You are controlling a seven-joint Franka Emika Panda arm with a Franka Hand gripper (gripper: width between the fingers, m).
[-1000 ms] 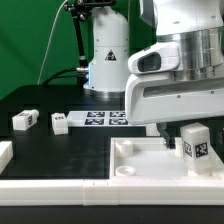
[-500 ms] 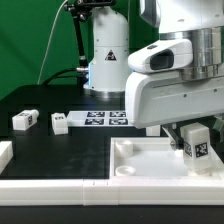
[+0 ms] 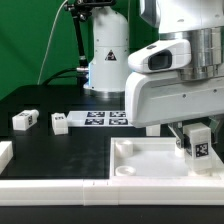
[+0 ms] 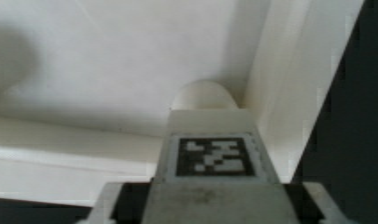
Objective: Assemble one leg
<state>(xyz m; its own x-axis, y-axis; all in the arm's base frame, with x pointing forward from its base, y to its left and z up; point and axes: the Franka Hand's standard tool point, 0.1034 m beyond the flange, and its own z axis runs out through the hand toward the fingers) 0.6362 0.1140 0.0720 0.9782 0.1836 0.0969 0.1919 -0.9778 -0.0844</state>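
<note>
My gripper (image 3: 192, 132) is shut on a leg (image 3: 197, 143), a small white block with a black-and-white tag, held upright over the right part of the large white panel (image 3: 150, 160) with a raised rim. In the wrist view the leg (image 4: 216, 145) stands between my fingers (image 4: 133, 200), its far end next to the panel's rim and corner (image 4: 257, 90). Two more legs (image 3: 25, 120) (image 3: 60, 122) lie on the black table at the exterior view's left.
The marker board (image 3: 105, 118) lies behind the panel near the arm's white base (image 3: 105, 60). Another white part (image 3: 5, 152) sits at the exterior view's left edge. A white strip (image 3: 60, 188) runs along the front.
The gripper has closed on the leg.
</note>
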